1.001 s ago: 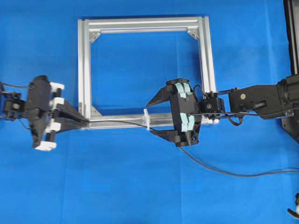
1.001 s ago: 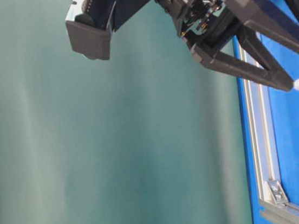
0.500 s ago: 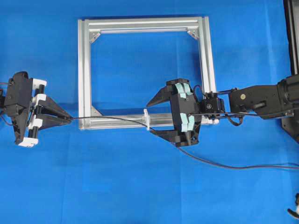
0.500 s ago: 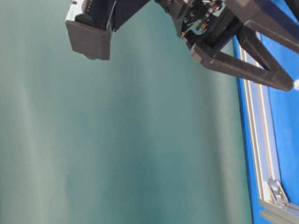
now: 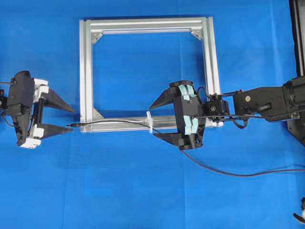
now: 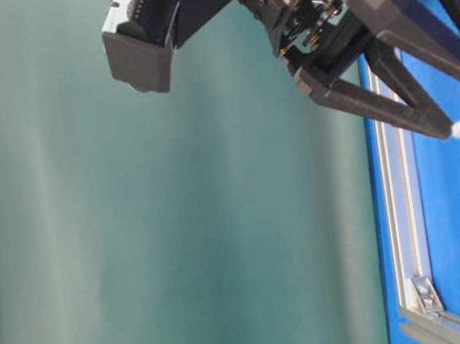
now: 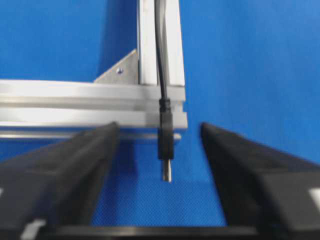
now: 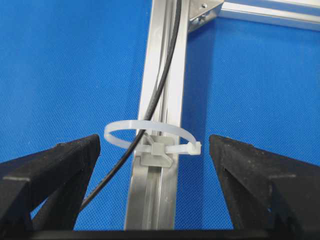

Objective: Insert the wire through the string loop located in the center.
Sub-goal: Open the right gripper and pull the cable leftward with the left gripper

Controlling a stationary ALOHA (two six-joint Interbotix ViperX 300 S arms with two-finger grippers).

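At the far left the left claw [image 5: 53, 117] stands open, its fingers spread to either side of the wire's [image 5: 114, 122] plug tip, which lies free on the table just left of the frame [image 5: 86, 71]. The wire runs right along the near rail and passes through the loop [image 8: 150, 137] at the rail's middle, so the threading looks done. The right claw [image 5: 155, 119] is open, flanking the loop and holding nothing. Next, I judge, both arms only need to back away without snagging the wire.

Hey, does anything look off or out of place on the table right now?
Nothing stands out. The wire runs through the string loop, its plug lying free between the open left gripper's fingers. The frame sits square.
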